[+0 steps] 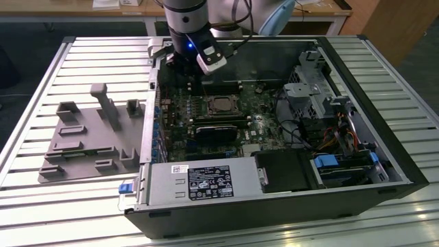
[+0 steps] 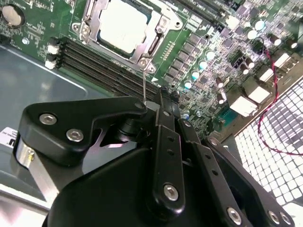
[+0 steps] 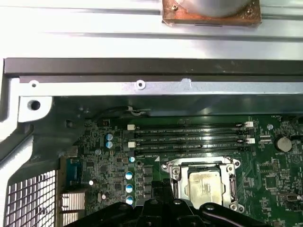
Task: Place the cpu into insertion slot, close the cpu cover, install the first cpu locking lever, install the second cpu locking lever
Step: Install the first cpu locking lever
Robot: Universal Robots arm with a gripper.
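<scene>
the cpu (image 2: pixel 120 23), a small flat square chip with a pale silvery-beige metal top, lies seated in the insertion slot (image 2: pixel 155 43), the small square silver-rimmed socket set into the green circuit board (image 2: pixel 38 23). the cpu cover (image 2: pixel 89 21), a thin silvery metal frame plate with a square window, looks to be down around the chip, whose top shows through the window. by that reading, the placing and the covering are done and the work stands at the levers.

from the socket corner nearest your hand (image 2: pixel 152 101), a thin silvery wire locking lever (image 2: pixel 144 80) stands up off the board. its long axis runs straight from that corner to the hand's black links, where its free end is lost from sight. the hand is fully shut and not holding the rod.

in the exterior view the hand hangs over the far edge of the board, and the socket lies near it, toward that view's right and closer to the camera. long narrow black memory slots (image 2: pixel 99 66) run just beside the socket. everything sits inside an open black computer case (image 1: pixel 274 206) on a slatted metal surface (image 1: pixel 69 216), with a grey moulded fixture (image 1: pixel 82 139) just beside the case on the exterior view's left.
</scene>
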